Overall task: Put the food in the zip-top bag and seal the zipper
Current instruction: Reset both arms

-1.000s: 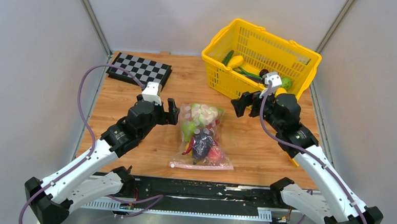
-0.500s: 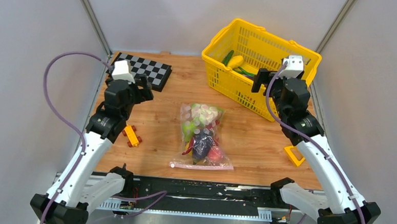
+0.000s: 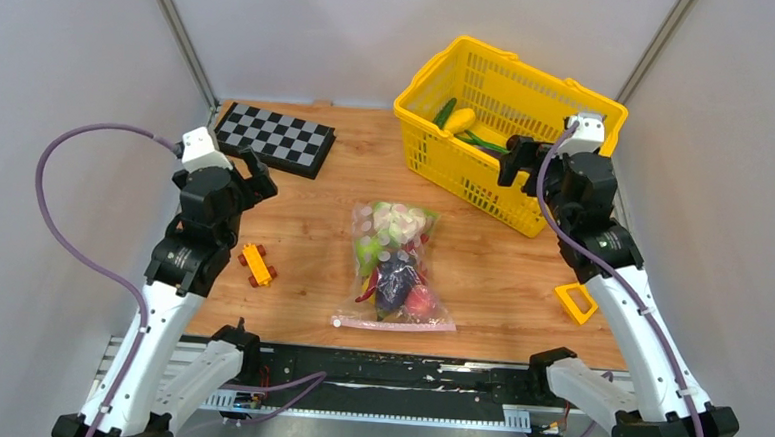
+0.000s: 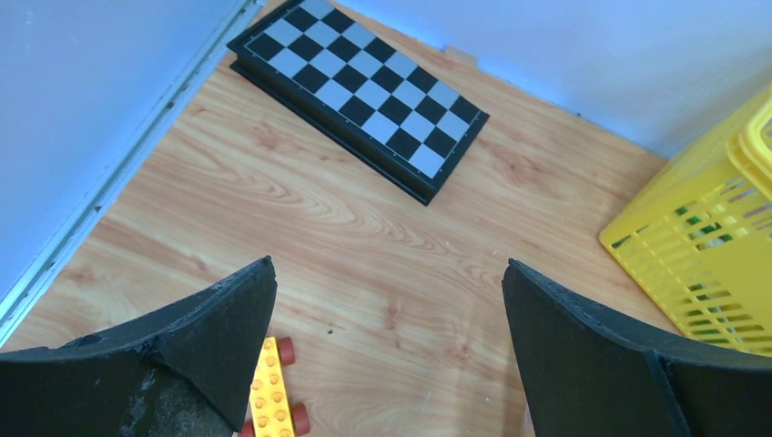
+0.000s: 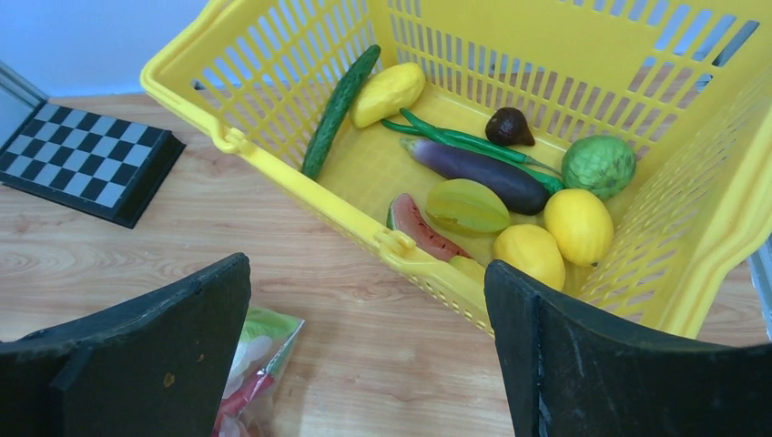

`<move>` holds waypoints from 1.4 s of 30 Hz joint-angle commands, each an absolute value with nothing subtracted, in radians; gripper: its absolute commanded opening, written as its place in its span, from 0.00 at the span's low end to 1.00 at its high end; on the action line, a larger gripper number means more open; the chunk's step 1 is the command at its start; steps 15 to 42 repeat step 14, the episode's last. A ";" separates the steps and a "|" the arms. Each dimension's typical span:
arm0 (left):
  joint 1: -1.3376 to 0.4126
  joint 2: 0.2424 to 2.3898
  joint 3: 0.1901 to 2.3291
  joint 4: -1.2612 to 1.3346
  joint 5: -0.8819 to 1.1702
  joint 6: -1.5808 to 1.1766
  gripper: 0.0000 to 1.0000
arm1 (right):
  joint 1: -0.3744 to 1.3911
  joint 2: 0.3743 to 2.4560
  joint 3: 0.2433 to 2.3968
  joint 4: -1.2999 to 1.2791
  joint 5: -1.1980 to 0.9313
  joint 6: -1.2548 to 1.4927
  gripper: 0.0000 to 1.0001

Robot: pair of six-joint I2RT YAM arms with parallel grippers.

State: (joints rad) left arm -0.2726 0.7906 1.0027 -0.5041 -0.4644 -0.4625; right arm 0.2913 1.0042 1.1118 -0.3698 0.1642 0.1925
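Note:
The zip-top bag (image 3: 393, 264) lies flat in the middle of the table, holding the food: a purple eggplant (image 3: 393, 279), a green pepper (image 3: 369, 250) and a red round piece (image 3: 419, 300). Its pink zipper (image 3: 398, 324) runs along the near edge, with the white slider (image 3: 336, 322) at the left end. My left gripper (image 3: 254, 174) is open and empty, well left of the bag near the chessboard; it shows the same in its wrist view (image 4: 388, 264). My right gripper (image 3: 512, 162) is open and empty, by the basket's front wall (image 5: 367, 262). A bag corner (image 5: 259, 364) shows there.
A yellow basket (image 3: 456, 167) at the back right holds several more toy vegetables and fruits (image 5: 473, 168). A folded chessboard (image 3: 273, 138) lies at the back left. An orange toy block with dark wheels (image 3: 257, 265) sits left of the bag. A small yellow frame piece (image 3: 574, 301) lies at the right.
Both arms have drawn back from the bag. The left gripper swung left and back towards the chessboard, uncovering the orange block. The right gripper moved back to the basket. The bag has not moved.

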 commanded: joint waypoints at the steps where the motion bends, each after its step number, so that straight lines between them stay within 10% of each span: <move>1: -0.268 0.754 1.032 -0.529 -0.541 -0.499 1.00 | 0.289 0.955 1.108 -0.362 0.138 0.217 1.00; 42: -0.268 0.771 1.038 -0.527 -0.535 -0.501 1.00 | 0.289 0.930 1.088 -0.360 0.130 0.211 1.00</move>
